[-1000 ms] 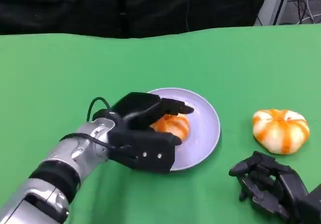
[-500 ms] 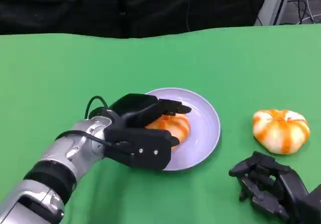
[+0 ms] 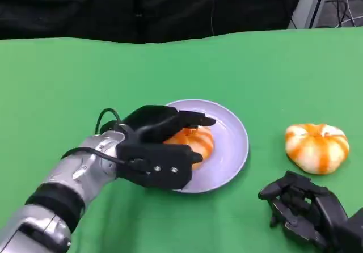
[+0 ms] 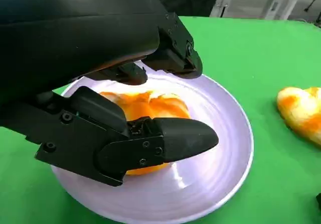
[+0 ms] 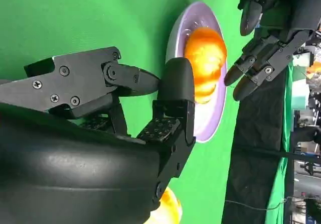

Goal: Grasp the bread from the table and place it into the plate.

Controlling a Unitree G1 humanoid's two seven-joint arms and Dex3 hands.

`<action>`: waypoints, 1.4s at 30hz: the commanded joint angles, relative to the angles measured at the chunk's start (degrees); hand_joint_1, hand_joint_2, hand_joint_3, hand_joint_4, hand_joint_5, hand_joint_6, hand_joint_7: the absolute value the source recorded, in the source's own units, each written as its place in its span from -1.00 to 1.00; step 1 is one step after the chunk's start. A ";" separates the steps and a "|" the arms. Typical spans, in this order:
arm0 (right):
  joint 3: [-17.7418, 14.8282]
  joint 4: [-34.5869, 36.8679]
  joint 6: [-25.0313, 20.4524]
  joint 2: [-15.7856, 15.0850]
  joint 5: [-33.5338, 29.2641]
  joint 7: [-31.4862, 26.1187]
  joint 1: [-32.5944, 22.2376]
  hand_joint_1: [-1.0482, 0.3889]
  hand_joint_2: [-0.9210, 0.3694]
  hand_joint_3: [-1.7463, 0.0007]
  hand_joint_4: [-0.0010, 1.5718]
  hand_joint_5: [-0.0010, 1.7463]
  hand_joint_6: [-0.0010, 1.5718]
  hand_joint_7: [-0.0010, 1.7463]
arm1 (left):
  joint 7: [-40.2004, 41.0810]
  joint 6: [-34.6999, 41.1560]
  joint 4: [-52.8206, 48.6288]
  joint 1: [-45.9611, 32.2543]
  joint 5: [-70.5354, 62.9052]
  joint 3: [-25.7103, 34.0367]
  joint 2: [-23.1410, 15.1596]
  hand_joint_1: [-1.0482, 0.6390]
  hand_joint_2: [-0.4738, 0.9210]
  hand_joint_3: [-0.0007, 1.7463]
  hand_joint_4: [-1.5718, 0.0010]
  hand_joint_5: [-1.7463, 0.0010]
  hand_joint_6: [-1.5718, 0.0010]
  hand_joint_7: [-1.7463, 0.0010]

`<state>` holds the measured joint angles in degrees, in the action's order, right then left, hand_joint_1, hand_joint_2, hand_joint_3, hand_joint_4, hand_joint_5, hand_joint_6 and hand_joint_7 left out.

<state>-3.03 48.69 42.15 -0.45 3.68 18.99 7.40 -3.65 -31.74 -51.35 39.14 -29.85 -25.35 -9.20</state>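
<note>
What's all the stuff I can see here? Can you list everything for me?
Table: one, green cloth top, under everything.
Plate: one, pale lilac, middle of the table.
Bread on the plate: one, orange and white, lying on the plate between the left hand's fingers.
Bread on the table: one, orange and white, on the cloth to the plate's right.
Left hand: one, black on a silver forearm, fingers spread around the bread on the plate.
Right hand: one, black, low on the right, holding nothing.
</note>
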 commanded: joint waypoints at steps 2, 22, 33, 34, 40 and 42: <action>-0.70 1.40 -0.88 -1.01 0.90 0.78 -0.03 0.11 -1.00 0.46 -0.12 1.00 -0.03 0.20 | -1.49 -2.22 3.89 -3.42 5.04 3.56 -1.67 -0.80 1.00 -0.14 0.40 0.97 0.45 0.99; -0.77 0.94 -1.33 -0.78 0.78 0.73 -0.08 0.10 -1.00 0.48 -0.13 1.00 -0.03 0.23 | -7.01 -4.83 10.56 -9.89 18.14 10.99 0.09 -0.77 1.00 -0.22 0.32 0.97 0.36 0.97; -0.86 1.70 -0.46 -1.12 0.33 0.53 0.19 0.09 -1.00 0.46 -0.16 1.00 -0.05 0.24 | -19.72 0.04 25.22 -22.10 42.85 19.46 3.55 -0.58 1.00 -0.36 0.23 0.97 0.29 0.98; -0.89 1.79 -0.40 -1.18 0.28 0.49 0.23 0.08 -1.00 0.47 -0.16 1.00 -0.05 0.24 | -21.10 0.06 25.73 -22.91 44.68 20.23 3.74 -0.57 1.00 -0.37 0.22 0.97 0.28 0.98; -0.98 2.70 0.82 -1.41 0.40 0.89 0.49 0.07 -1.00 0.47 -0.14 1.00 -0.05 0.24 | -27.53 3.59 28.39 -27.26 53.95 24.96 5.00 -0.55 1.00 -0.49 0.10 0.95 0.21 0.97; -1.09 2.82 0.52 -1.43 0.66 1.16 0.53 0.07 -1.00 0.47 -0.15 1.00 -0.05 0.24 | -28.46 5.82 29.78 -28.86 56.50 26.54 5.43 -0.54 1.00 -0.51 0.06 0.94 0.18 0.96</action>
<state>-3.76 50.65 42.78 -0.79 3.80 19.84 8.35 -30.71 -28.54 -23.50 12.46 23.61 -1.03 -3.84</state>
